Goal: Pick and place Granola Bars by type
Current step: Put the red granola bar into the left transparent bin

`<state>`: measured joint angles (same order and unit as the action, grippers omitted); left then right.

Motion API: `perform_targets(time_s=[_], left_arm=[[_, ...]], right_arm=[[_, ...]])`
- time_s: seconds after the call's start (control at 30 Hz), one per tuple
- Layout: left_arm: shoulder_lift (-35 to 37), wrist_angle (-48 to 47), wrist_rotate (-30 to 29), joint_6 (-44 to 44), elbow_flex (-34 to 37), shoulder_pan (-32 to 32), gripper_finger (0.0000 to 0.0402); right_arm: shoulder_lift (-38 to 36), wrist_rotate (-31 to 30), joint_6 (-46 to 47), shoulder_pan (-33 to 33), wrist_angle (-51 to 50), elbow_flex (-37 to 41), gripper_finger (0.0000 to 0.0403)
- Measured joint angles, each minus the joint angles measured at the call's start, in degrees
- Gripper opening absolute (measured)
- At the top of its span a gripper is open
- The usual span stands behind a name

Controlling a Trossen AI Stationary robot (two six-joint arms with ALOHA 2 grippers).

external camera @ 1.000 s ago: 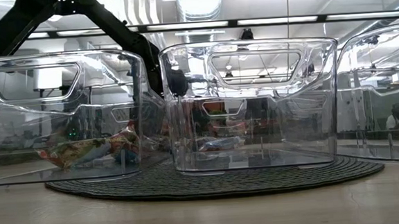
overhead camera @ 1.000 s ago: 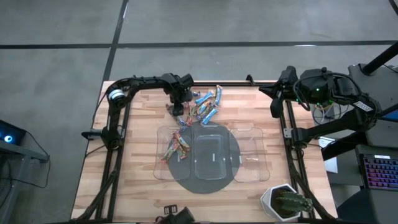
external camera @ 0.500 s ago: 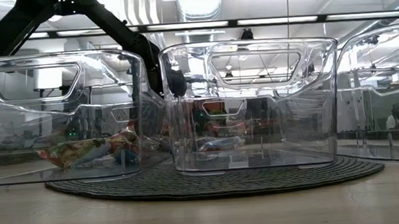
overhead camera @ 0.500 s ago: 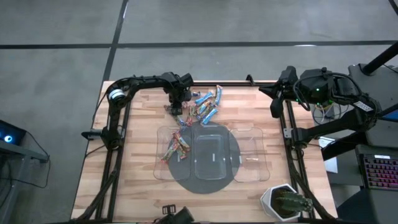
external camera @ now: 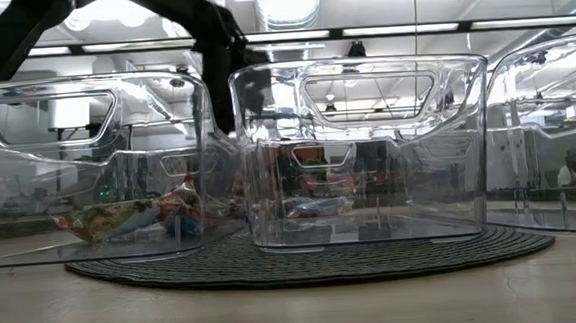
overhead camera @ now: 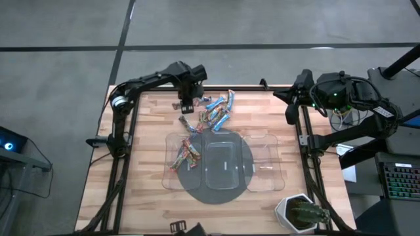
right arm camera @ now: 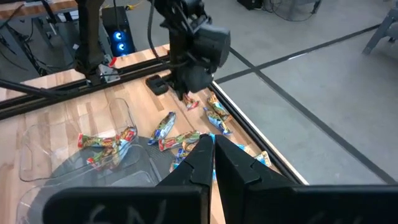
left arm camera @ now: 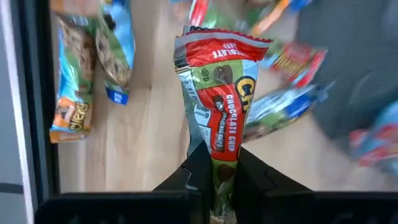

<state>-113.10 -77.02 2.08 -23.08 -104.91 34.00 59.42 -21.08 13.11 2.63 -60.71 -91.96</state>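
My left gripper point(overhead camera: 186, 103) hovers over the left end of the granola bar pile point(overhead camera: 214, 111) near the table's far edge, shut on a red-multicoloured bar point(left arm camera: 217, 112). The left wrist view shows that bar point(right arm camera: 190, 103) hanging under the gripper. Blue, orange-brown and red bars lie flat on the wood in the pile. Several red-multicoloured bars point(overhead camera: 186, 154) lie in the left clear tray. My right gripper point(right arm camera: 213, 152) is shut and waits at the table's far right corner. My left gripper pinches the red-multicoloured bar between its two fingers point(left arm camera: 196, 171) at one end of the wrapper point(left arm camera: 217, 163). The fingers come from above, pointing down. The bar is lifted clear of the table and hangs below them, its crimped red end point(left arm camera: 221, 45) lowest.
Three clear trays stand side by side on a dark round mat: left point(overhead camera: 172, 172), middle point(overhead camera: 223, 167), right point(overhead camera: 266, 167). One bar point(overhead camera: 188, 122) lies between the pile and the left tray. A potted plant point(overhead camera: 302, 213) sits at the near right corner.
My left gripper has risen from the pile and moved slightly toward the table's far edge, carrying the red-multicoloured bar up clear of the wood. The other bars have stayed where they lay.
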Motion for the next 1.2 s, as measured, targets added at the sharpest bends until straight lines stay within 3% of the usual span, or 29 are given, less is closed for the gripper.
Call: perform_targets(time_s=[0.23,0.37,0.57,0.9,1.2], left_arm=[[0.1,-7.4,12.6,6.3,-11.3,-4.1,0.0021],[0.3,-13.2,12.8,6.0,-17.7,-8.7,0.0021],[3.9,-12.9,13.3,7.9,-21.3,-17.4,0.0021],[11.6,-13.1,12.2,16.8,-16.6,-29.4,0.0021],[16.7,-8.7,10.7,23.3,-1.1,-33.6,0.0021]], right_arm=[[0.0,0.0,-0.2,0.0,0.0,0.0,0.0008],[0.0,0.1,-0.2,0.0,0.0,0.0,0.0008],[0.0,0.1,-0.2,0.0,0.0,0.0,0.0008],[0.0,0.3,-0.2,0.0,0.1,0.0,0.0008],[0.0,0.4,-0.2,0.0,0.1,0.0,0.0008]])
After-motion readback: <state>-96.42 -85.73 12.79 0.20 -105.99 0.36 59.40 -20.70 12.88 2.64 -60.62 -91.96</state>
